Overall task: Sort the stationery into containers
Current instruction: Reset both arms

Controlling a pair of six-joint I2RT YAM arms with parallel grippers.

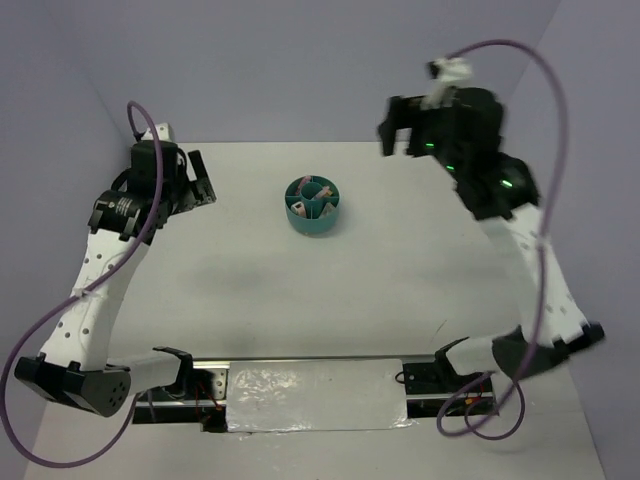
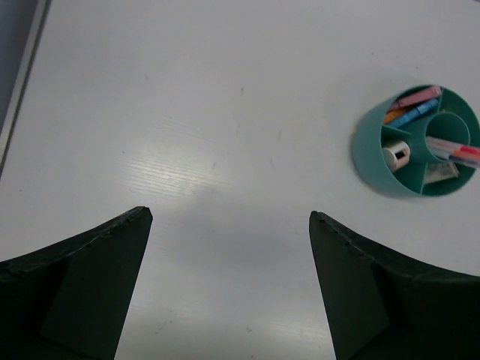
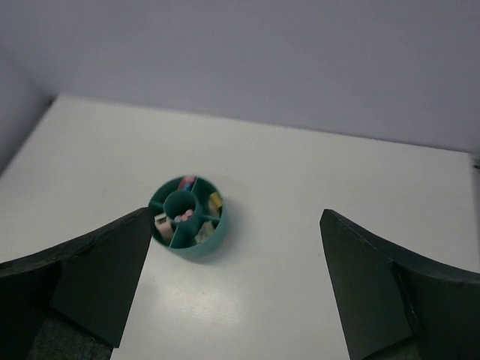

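The teal tub (image 1: 313,224) is found upright near the middle of the table (image 1: 250,300), well apart from both arms. Stationery is noted inside its compartments: pink, orange and light-blue capsule pieces (image 2: 411,111) in one outer compartment, pink-and-white pens (image 2: 454,151) at the round centre ring, and a white block (image 2: 396,155) in another compartment. The left gripper (image 2: 229,214) is observed open and empty, left of the tub. The right gripper (image 3: 234,214) is likewise spread wide and empty, raised over the far right of the table.

Overhead and wrist views, common tub (image 1: 313,224)
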